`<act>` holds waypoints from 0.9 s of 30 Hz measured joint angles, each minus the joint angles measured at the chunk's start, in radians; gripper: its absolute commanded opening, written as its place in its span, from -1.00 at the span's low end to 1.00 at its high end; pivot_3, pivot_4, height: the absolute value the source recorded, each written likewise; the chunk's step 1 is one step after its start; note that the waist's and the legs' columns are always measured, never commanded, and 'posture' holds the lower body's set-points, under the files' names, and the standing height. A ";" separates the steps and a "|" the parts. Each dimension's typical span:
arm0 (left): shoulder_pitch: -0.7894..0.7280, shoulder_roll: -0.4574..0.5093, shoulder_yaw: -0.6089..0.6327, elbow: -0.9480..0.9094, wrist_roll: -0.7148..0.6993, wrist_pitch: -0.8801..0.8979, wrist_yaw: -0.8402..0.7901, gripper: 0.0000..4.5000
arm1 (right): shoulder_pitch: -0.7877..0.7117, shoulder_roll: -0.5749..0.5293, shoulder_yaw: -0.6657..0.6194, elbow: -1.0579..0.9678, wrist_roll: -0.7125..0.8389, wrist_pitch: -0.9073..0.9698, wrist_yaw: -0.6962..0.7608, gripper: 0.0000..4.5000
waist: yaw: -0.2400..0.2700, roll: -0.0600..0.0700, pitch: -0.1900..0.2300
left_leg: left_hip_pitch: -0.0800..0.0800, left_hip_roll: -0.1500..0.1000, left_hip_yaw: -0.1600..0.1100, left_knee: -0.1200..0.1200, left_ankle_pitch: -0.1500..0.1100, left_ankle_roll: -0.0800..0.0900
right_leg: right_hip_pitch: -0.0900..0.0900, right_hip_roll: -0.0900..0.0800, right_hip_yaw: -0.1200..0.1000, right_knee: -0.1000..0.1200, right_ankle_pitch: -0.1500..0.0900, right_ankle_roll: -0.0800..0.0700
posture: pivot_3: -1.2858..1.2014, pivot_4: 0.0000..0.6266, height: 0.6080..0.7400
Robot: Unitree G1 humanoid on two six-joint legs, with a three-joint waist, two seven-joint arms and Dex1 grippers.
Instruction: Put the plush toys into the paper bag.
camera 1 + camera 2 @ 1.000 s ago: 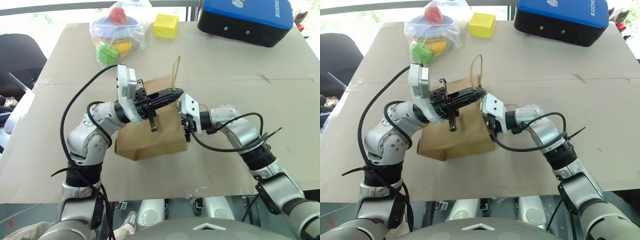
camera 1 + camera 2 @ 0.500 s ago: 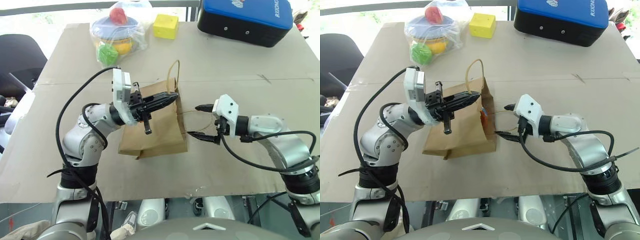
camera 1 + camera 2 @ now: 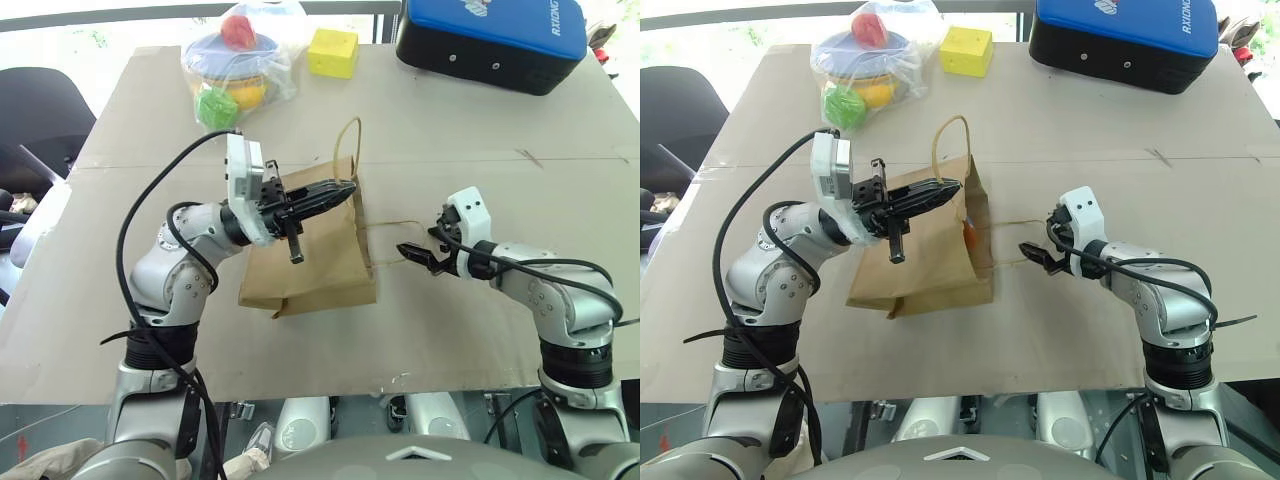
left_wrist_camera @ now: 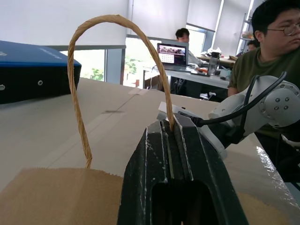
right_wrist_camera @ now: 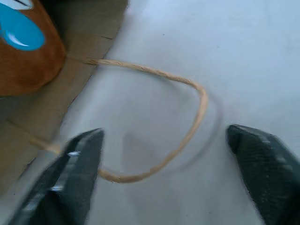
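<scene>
Cardboard-covered table (image 3: pixel 480 330) | paper bag (image 3: pixel 320 262) lying, mouth toward right gripper (image 3: pixel 420 254), fingers apart | left gripper (image 3: pixel 340 190) clamped on bag handle

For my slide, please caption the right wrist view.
Open right claw above the bag's twine handle, brown plush toy inside.

Partial white lettering "RXION…" on blue-black case (image 3: pixel 490 40)

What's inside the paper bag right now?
At the paper bag's open mouth, the brown-orange plush with its blue mark sits just inside. Deeper in, the paper walls cover everything; whether the white plush is there cannot be told.
</scene>
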 measured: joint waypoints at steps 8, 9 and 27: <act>-0.018 -0.013 0.013 0.018 -0.013 0.028 0.046 -1.00 | -0.001 0.060 -0.088 -0.020 0.178 0.008 0.060 -0.97 | -0.001 0.000 0.000 | 0.000 0.000 -0.001 0.000 0.000 0.000 | 0.000 0.000 0.000 0.000 0.000 0.000 | 0.03 -0.52 0.89; -0.025 -0.017 0.017 0.024 -0.026 0.035 0.048 -1.00 | -0.010 0.081 -0.123 -0.032 0.219 0.019 0.063 -0.97 | -0.001 0.000 0.000 | 0.000 0.000 -0.001 0.000 0.000 0.000 | 0.000 0.000 0.000 0.000 0.000 0.000 | 0.03 -0.52 0.89; -0.263 0.020 0.134 0.321 -0.161 0.116 -0.064 -1.00 | -0.215 -0.116 -0.405 -0.194 1.255 -0.091 -0.341 -0.97 | -0.003 0.000 0.000 | -0.001 0.000 -0.001 0.000 0.000 0.000 | 0.000 0.000 -0.001 -0.001 0.000 0.000 | 0.03 -0.52 0.89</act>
